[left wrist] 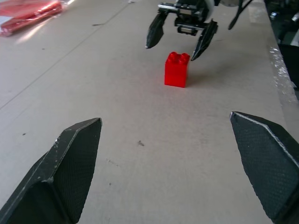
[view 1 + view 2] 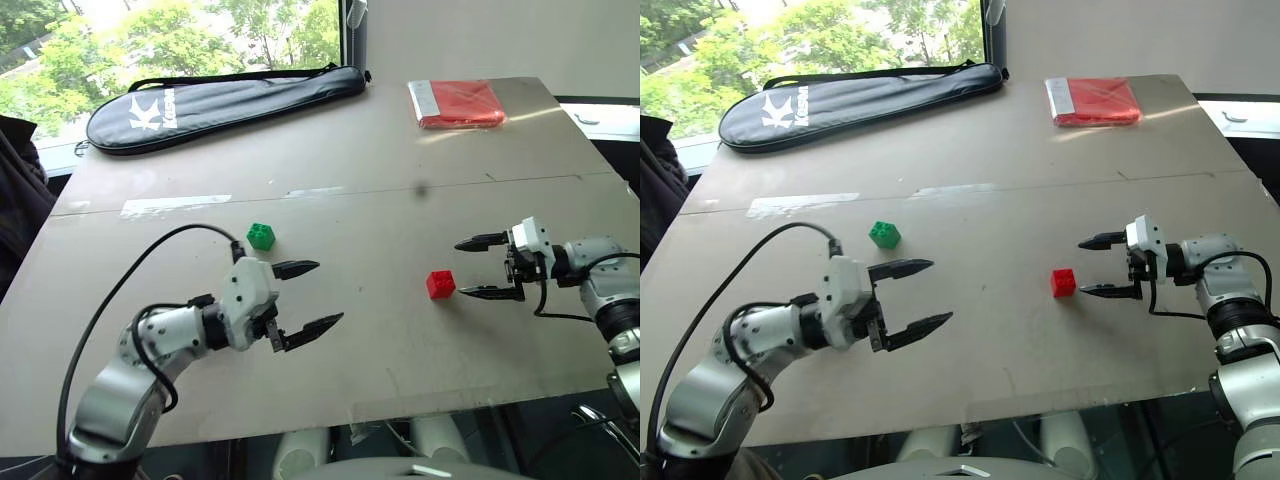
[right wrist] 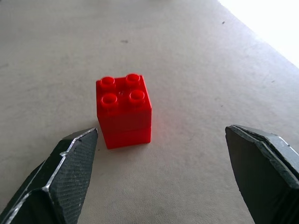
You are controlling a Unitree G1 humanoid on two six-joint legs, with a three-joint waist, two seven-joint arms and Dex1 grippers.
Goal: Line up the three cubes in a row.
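— Nearest the head camera? Left gripper (image 2: 307,297), low over the near part of the table (image 2: 400,200), fingers spread wide, nothing between them, pointed across toward the right side.

— And the other one? Right gripper (image 2: 483,267), out at the right edge, aimed left, likewise spread wide and holding nothing.

— Where's the red cube (image 2: 440,284)? Standing upright on the bare board, studs up, just off the right gripper's fingertips, closer to the nearer fingertip. In the right wrist view, seen just ahead of the two fingers (image 3: 56,182), nearer to one than the other, not touched by either. From the left wrist, seen farther off with the right gripper right behind it.

— Green cube (image 2: 261,236)? Left of centre, tilted on the table, a little beyond the left gripper's upper finger, apart from it. Well apart from the red one.

— Third cube? Can't tell where.

— Anything else on the table? Long black racket bag (image 2: 220,100) with white lettering across the far left edge. Flat red packet (image 2: 457,103) at the far right corner. Strip of clear tape (image 2: 175,205) along the seam between the boards, far side of the green cube. Window with trees behind the bag.
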